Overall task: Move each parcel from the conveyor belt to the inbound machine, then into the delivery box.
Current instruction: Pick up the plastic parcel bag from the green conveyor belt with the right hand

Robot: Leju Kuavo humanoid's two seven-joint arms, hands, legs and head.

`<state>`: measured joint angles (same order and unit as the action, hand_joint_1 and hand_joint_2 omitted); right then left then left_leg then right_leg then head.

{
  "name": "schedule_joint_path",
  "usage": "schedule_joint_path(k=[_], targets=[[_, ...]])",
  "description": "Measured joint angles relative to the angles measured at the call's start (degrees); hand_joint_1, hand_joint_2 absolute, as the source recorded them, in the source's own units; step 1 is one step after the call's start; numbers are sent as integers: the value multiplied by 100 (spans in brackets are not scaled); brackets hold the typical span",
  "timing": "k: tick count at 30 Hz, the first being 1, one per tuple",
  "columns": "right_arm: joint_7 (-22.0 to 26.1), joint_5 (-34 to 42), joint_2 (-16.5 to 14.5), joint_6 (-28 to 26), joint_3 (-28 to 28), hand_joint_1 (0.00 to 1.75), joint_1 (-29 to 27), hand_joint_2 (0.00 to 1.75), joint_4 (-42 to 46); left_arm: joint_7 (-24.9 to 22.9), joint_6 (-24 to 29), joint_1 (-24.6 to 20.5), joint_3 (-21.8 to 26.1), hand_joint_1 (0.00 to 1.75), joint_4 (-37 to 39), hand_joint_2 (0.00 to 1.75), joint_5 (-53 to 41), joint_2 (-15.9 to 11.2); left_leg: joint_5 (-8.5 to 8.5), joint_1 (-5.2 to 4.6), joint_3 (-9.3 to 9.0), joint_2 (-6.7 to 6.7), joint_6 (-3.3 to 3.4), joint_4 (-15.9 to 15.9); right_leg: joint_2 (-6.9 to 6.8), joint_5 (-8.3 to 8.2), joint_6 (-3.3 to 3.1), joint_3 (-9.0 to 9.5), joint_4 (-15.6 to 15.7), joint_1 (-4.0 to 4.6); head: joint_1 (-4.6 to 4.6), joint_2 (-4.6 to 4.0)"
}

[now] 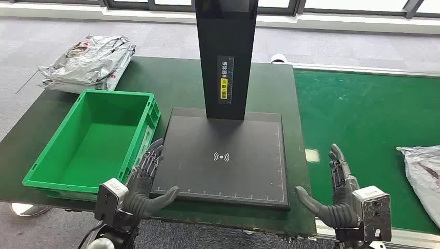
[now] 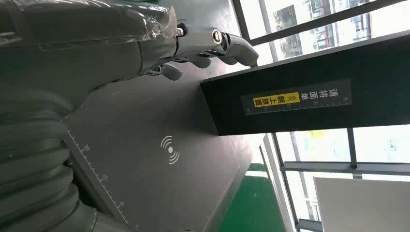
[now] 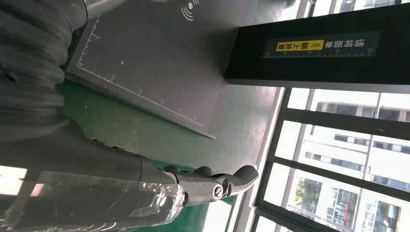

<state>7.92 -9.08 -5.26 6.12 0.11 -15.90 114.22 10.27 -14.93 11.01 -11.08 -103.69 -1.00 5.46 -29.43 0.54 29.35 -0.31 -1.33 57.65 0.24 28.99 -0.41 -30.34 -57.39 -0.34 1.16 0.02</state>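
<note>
Green table (image 1: 155, 78) is spanning most of the head view, with the conveyor belt (image 1: 363, 109) running beside it on the robot's right, also green-surfaced. Inbound machine (image 1: 223, 155) is sitting mid-table: flat black scan plate with ruler marks and a wireless symbol, black upright column (image 1: 225, 52) rising from its far edge and carrying a yellow-and-white label. Nothing is lying on the plate.

Delivery box (image 1: 44, 179), a green crate, is sitting just beside the plate on the robot's left. Green floor showing throughout, no parcel inside.

Parcel (image 1: 423, 174), grey poly bag, is lying on the belt at the right edge of the head view, partly cut off, well apart from the right hand. Pile of grey bags (image 1: 85, 62) is resting on the table's far left corner, behind the crate.

Left hand (image 1: 145, 181) is hovering over the plate's near left corner, next to the crate wall, fingers spread, holding nothing. Right hand (image 1: 337, 194) is hovering near the plate's near right corner, at the table/belt boundary, fingers apart, thumb out toward the plate, also holding nothing.
</note>
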Motion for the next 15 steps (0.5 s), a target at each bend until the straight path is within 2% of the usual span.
schedule_joint_path(k=[4,8,13,15], targets=[[-20,-43,-3,-1,0,0,8,175,-1,3,0,0,0,0,4,175,-1,0,0,0,0,0,0,0,0,0,0,0,0,0,0,-1],[-156,-479,0,-92,-6,0,53,175,-31,7,-2,0,0,0,8,175,-8,0,0,0,0,0,0,0,0,0,0,-1,0,0,0,-1],[-718,-2047,26,-754,-279,0,444,175,-367,-78,-7,-2,0,0,5,175,-18,0,4,0,0,2,4,0,1,-6,2,-1,0,-3,0,-1],[-882,-2454,51,-902,-453,0,625,175,-512,-117,-7,-3,-1,0,3,175,-18,-1,6,0,1,1,6,0,1,-9,3,-1,0,-6,0,-1]])
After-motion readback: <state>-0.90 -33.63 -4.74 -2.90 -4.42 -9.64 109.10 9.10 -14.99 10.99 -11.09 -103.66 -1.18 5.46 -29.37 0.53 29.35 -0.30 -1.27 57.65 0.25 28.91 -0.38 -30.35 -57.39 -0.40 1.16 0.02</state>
